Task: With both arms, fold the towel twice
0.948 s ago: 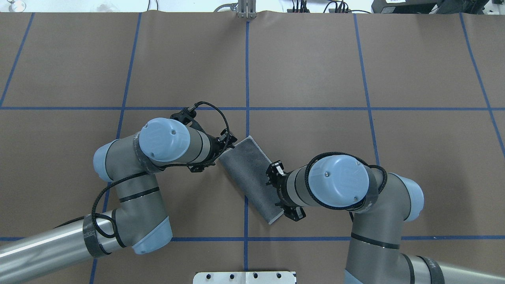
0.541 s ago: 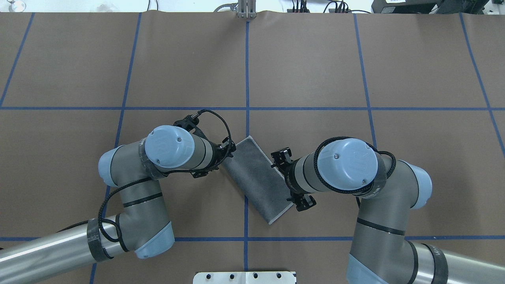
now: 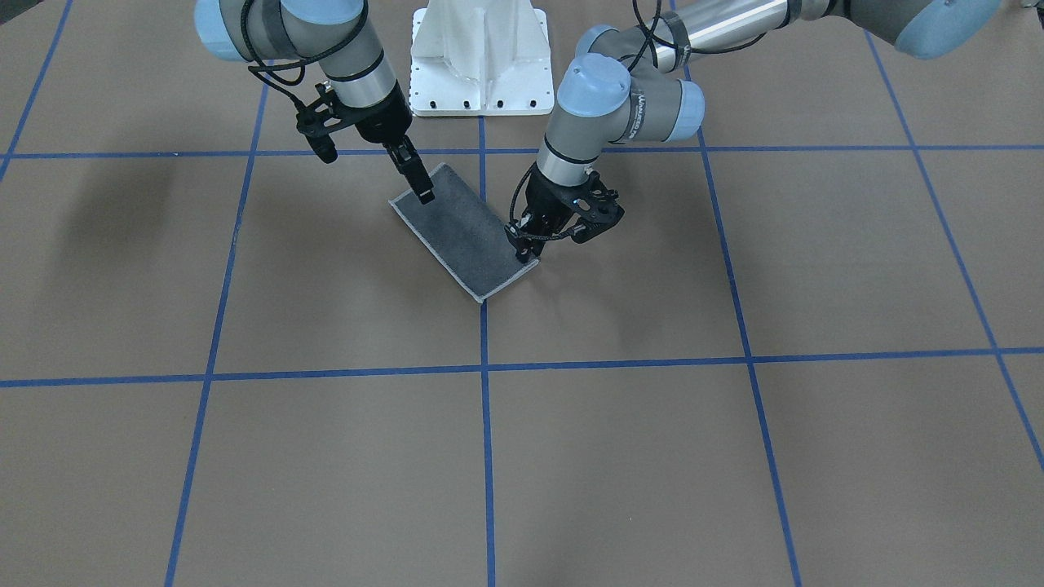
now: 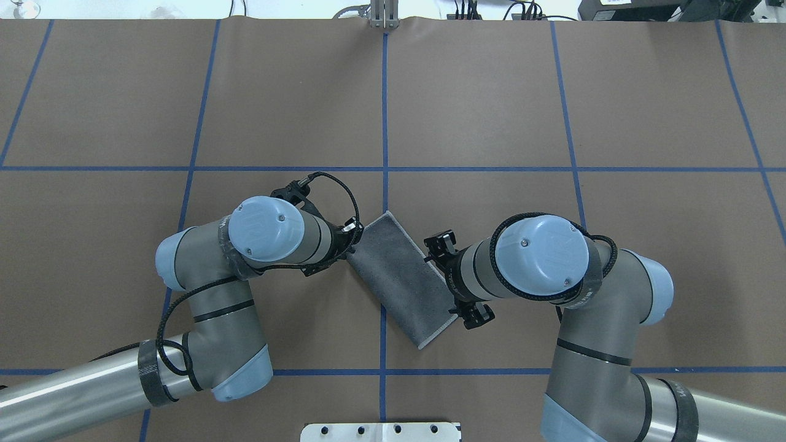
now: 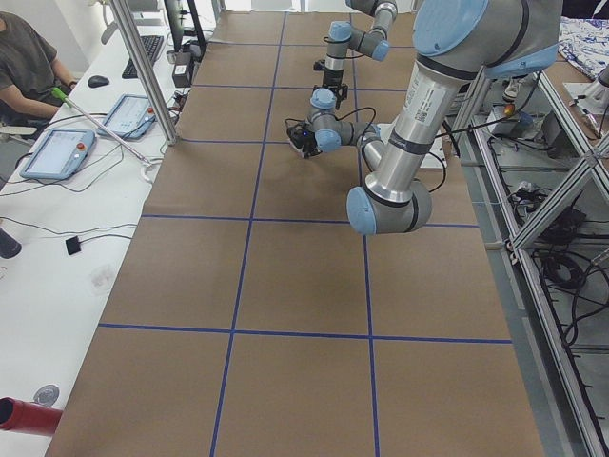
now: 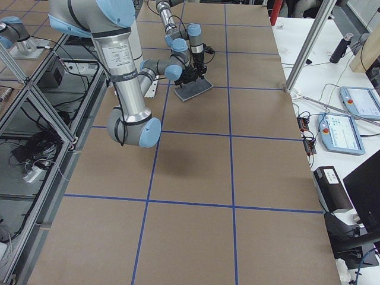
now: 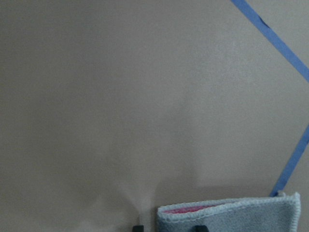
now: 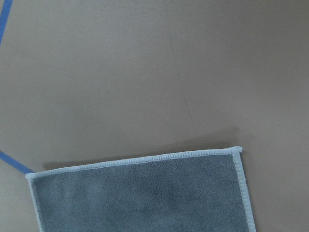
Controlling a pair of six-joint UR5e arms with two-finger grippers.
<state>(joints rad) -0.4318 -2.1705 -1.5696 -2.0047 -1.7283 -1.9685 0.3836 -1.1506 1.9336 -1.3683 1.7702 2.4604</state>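
The towel lies folded once into a long narrow rectangle, dark grey face up, with pale stitched edging on three sides. In the left wrist view a sliver of pink shows between the layers at one corner. It sits flat and slantwise on the brown table, a short way out from the white base, across the blue tape line that runs away from the robot.

The left gripper is down at the left corner of the towel's far short end. It is released: its fingertips stand apart, one just off the corner and the other over the edging. The right gripper hangs by the towel's right side, toward the end nearer the robot. It is released too.

Against the overhead view of nearly a second ago, the right arm has drawn back — its wrist then covered part of the right long edge, which now shows almost whole. The left arm has shifted only slightly, and the towel lies just where it did.
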